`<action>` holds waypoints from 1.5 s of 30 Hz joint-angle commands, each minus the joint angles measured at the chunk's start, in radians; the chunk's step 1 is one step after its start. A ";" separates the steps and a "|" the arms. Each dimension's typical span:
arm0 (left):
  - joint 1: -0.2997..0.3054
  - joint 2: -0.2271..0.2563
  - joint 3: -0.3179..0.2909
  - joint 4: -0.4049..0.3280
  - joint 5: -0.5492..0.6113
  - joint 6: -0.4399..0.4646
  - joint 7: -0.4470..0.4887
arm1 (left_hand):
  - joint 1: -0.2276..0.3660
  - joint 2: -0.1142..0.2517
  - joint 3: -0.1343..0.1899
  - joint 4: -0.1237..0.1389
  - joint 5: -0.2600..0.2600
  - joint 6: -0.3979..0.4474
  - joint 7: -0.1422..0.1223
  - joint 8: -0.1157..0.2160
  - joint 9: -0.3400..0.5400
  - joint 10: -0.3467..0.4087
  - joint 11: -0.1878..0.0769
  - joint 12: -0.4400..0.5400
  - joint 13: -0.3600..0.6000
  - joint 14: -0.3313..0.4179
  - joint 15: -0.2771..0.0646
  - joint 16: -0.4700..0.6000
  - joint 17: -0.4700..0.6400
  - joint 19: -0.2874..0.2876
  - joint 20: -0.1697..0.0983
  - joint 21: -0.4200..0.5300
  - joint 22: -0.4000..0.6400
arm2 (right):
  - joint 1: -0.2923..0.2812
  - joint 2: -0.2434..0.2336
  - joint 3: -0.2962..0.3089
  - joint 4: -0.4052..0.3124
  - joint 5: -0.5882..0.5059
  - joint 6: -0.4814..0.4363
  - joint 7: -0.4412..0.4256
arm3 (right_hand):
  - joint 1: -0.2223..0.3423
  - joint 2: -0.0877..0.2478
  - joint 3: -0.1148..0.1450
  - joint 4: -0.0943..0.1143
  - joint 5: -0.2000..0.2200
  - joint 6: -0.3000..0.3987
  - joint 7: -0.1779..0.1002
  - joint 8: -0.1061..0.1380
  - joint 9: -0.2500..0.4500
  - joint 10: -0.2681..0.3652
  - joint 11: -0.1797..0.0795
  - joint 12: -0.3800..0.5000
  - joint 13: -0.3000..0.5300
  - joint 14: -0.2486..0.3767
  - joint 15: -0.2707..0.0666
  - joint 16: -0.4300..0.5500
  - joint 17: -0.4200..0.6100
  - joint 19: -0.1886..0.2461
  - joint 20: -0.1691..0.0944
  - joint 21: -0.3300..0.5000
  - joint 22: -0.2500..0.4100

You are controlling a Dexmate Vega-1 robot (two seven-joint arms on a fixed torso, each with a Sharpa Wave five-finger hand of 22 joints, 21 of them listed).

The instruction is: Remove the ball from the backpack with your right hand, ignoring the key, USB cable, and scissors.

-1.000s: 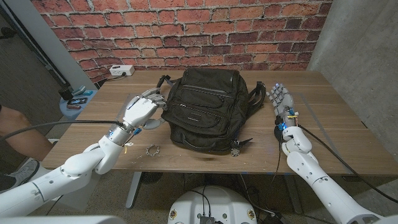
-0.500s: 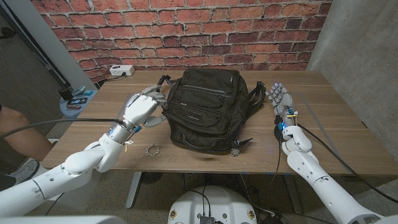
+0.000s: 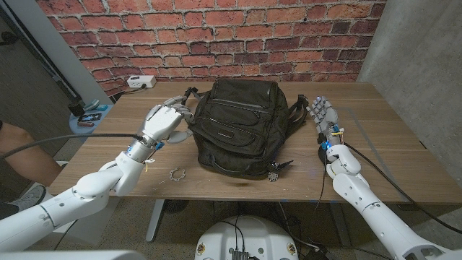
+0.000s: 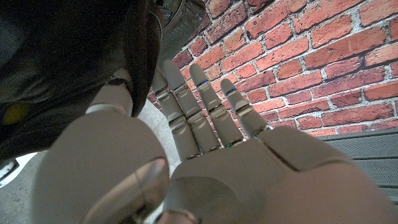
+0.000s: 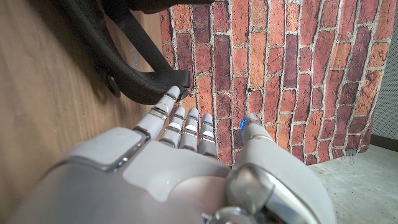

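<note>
a wooden table (image 3: pixel 404 144) with a plain brown grain stands before a red brick wall (image 3: pixel 216 36), with a grey concrete wall to the right of it. the black backpack (image 3: pixel 234 130) lies in the middle of the table, soft woven fabric, rounded and slumped, with zip lines across its front and a dark strap (image 5: pixel 134 74) curling out on its right side. whether its pockets are open cannot be told from the head view, and the ball cannot be made out, so where it lies inside is not clear; in the left wrist view a small yellowish patch (image 4: pixel 15 113) shows in the dark fabric, too blurred to name. just in front of the backpack's near edge lies a small dark bunch of metal (image 3: pixel 274 173), and to its near left a small ring-shaped metal thing (image 3: pixel 177 174). a white power strip (image 3: pixel 141 81) sits at the table's far left corner. the left hand (image 3: pixel 162 123) is at the backpack's left side, fingers (image 4: pixel 205 112) bent towards the thumb and close together alongside the fabric, holding the edge of the front flap. the right hand (image 3: pixel 325 115) stands just right of the backpack near the strap, fingers (image 5: pixel 186 127) extended side by side, empty.
</note>
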State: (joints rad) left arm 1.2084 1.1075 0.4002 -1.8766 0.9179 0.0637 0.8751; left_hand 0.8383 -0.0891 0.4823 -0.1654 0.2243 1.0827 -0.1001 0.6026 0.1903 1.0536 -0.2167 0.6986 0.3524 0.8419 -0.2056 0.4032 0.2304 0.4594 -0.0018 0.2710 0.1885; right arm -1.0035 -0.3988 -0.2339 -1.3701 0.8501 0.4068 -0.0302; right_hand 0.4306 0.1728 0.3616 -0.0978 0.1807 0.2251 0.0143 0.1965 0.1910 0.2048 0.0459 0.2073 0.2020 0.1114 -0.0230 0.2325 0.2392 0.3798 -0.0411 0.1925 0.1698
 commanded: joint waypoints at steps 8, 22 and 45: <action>-0.024 -0.004 -0.027 -0.022 -0.085 -0.039 -0.097 | 0.138 0.110 -0.005 -0.007 -0.005 0.021 -0.004 -0.003 -0.004 0.039 0.000 0.001 0.000 0.018 -0.002 0.012 0.006 0.013 -0.003 0.004 0.003 | 0.007 -0.020 -0.012 -0.025 -0.024 -0.036 -0.028 | 0.010 0.000 0.008 -0.001 0.006 0.007 0.000 0.004 0.003 0.008 -0.003 0.002 0.006 0.005 0.001 0.005 0.005 0.009 -0.018 0.006 0.003; -0.026 -0.041 -0.072 -0.041 -0.226 -0.063 -0.216 | 0.143 0.107 -0.010 -0.005 -0.009 0.034 -0.003 -0.010 -0.008 0.060 0.000 0.001 0.008 0.014 -0.003 0.015 0.009 -0.015 0.009 -0.007 0.003 | 0.002 -0.040 -0.022 -0.061 -0.037 -0.075 -0.055 | 0.011 0.001 0.009 -0.001 0.006 0.007 0.000 0.004 0.003 0.006 -0.004 0.001 0.006 0.005 -0.001 0.005 0.005 0.008 -0.019 0.005 0.003; -0.138 -0.118 -0.073 -0.033 -0.340 -0.113 -0.393 | 0.151 0.102 -0.017 -0.005 -0.014 0.051 0.002 -0.022 -0.011 0.072 0.001 -0.004 0.022 -0.007 -0.004 0.014 0.012 -0.053 0.018 -0.024 0.002 | -0.010 -0.084 -0.047 -0.140 -0.080 -0.119 -0.073 | 0.012 0.000 0.010 -0.003 0.006 0.006 0.001 0.003 0.003 0.007 -0.003 0.001 0.006 0.005 0.001 0.005 0.005 0.008 -0.018 0.005 0.003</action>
State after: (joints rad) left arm 1.1173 1.0268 0.3272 -1.9198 0.6388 -0.0242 0.5558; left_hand 0.8539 -0.1047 0.4671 -0.1723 0.2115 1.1256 -0.0999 0.5830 0.1763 1.1149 -0.2178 0.6977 0.3692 0.8411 -0.2128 0.4144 0.2396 0.4138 0.0145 0.2546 0.1884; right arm -1.0067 -0.4632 -0.2682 -1.4742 0.7923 0.3099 -0.0898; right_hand 0.4306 0.1728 0.3658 -0.1020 0.1807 0.2250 0.0143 0.1965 0.1910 0.2047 0.0458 0.2073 0.2020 0.1114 -0.0230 0.2324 0.2392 0.3798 -0.0411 0.1925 0.1698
